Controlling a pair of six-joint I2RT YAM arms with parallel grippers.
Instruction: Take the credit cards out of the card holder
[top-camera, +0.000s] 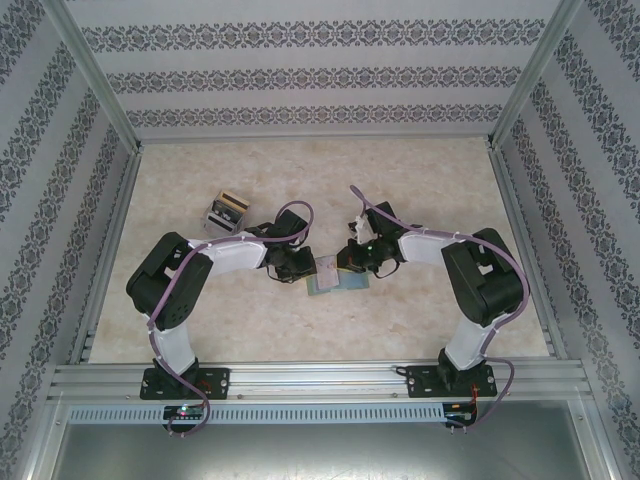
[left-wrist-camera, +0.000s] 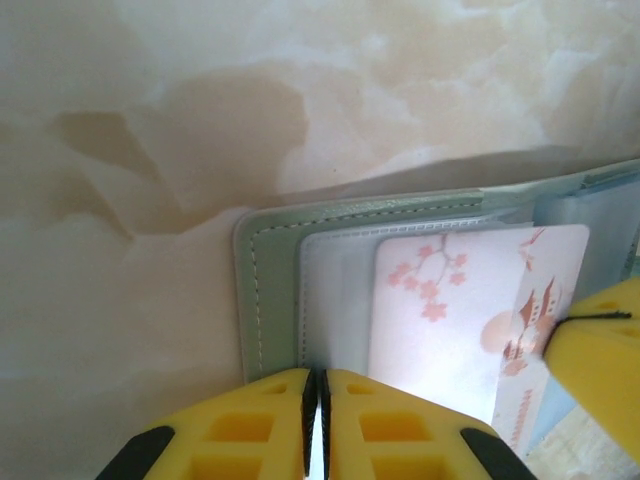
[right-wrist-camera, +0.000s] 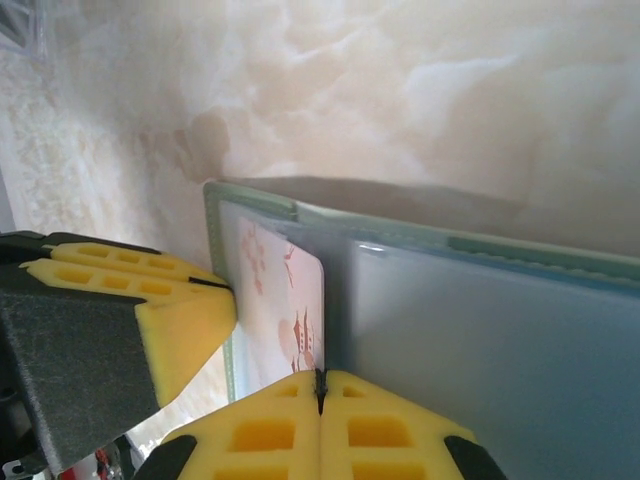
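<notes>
Left claw (left-wrist-camera: 315, 385): slightly open at the card holder (left-wrist-camera: 270, 290), mid-tabletop (left-wrist-camera: 150, 150).
Right claw (right-wrist-camera: 320, 385): closed on the blossom-printed credit card (left-wrist-camera: 440, 310).
Risk: the holder could drag along if the left grip slips.

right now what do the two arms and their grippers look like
Both the left arm and right arm have white and black segments, a purple cable looping along each, and black base plates. The left gripper and right gripper have yellow fingers with square recesses on dark mounts.
</notes>
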